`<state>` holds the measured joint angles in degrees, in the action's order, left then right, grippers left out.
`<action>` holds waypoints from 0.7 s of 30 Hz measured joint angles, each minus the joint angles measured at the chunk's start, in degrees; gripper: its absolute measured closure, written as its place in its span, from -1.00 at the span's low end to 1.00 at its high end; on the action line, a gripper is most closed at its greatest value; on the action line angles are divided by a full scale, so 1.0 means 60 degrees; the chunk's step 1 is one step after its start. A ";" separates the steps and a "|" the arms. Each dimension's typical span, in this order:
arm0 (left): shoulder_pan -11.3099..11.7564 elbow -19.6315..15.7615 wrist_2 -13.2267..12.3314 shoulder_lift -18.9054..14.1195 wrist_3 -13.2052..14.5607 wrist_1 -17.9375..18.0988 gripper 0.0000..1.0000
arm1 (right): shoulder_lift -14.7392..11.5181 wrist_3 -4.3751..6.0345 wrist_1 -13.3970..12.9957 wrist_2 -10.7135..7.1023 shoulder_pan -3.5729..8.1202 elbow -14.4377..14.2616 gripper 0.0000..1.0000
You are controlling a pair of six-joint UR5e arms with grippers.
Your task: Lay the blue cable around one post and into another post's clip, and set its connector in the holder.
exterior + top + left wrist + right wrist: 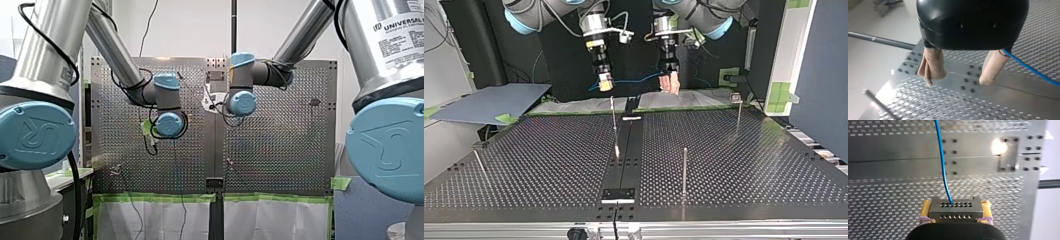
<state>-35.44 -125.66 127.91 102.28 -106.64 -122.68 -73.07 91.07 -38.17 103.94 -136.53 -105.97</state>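
The right tool point(956, 204) clamps the grey connector point(955, 212), blue cable point(941, 157) running from it. The left tool point(958, 80) hangs over the counter point(998, 105), fingers point(933, 65) apart, gripping nothing.

The table point(749, 165) is dark and full of little holes. A smooth black strip point(626, 155) runs down its middle. In the top view, a tall post point(684, 170) stands right of the strip. A post with a small square top point(738, 115) stands farther back. A thin post point(613, 115) stands by the strip. A small plate point(619, 194) lies at the strip's near end.
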 joint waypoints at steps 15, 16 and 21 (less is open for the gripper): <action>0.0598 0.1337 0.0082 -0.1339 -0.0212 -0.1336 -1.00 | -0.1358 0.0024 0.1357 -0.0037 0.0096 0.1358 1.00; 0.0636 0.1455 0.0083 -0.1456 -0.0213 -0.1457 -1.00 | -0.1445 0.0018 0.1444 -0.0041 0.0097 0.1444 1.00; 0.0810 0.1861 0.0060 -0.1862 -0.0224 -0.1859 -1.00 | -0.1897 -0.0006 0.1896 -0.0072 0.0103 0.1899 1.00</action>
<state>-30.59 -114.49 128.27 91.11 -107.98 -133.83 -84.45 91.03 -26.80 103.51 -135.91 -94.57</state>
